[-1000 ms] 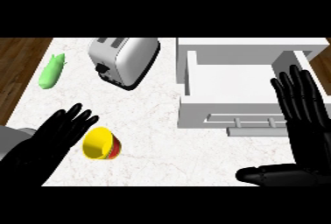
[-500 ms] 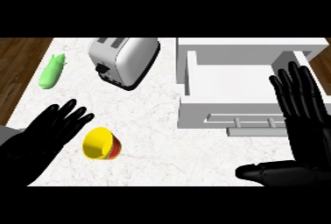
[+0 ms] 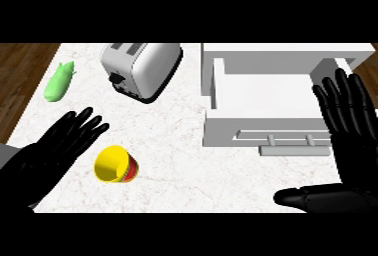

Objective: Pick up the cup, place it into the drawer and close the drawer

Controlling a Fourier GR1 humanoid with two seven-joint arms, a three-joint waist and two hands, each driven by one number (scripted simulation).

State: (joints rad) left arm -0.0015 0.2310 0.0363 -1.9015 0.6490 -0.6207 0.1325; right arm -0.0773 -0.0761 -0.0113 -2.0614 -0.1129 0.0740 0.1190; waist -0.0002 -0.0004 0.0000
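Note:
A yellow cup (image 3: 114,164) with a red outside stands upright on the white marble counter (image 3: 184,165), mouth up. My left hand (image 3: 55,150) is open, flat, just left of the cup, fingers pointing up and right; a small gap separates it from the rim. An open white drawer (image 3: 266,97) sits at the right, its front panel and handle (image 3: 295,142) facing me. My right hand (image 3: 354,135) is open, fingers straight up over the drawer's right side, thumb (image 3: 317,197) stretched left below.
A silver toaster (image 3: 140,67) stands tilted at the back, left of the drawer. A green cucumber-like vegetable (image 3: 59,80) lies at the counter's far left. Dark wood floor (image 3: 18,85) shows beyond the left edge.
My left hand has barely moved, still just beside the cup. The right hand has shifted slightly right; the cup and drawer have stayed put.

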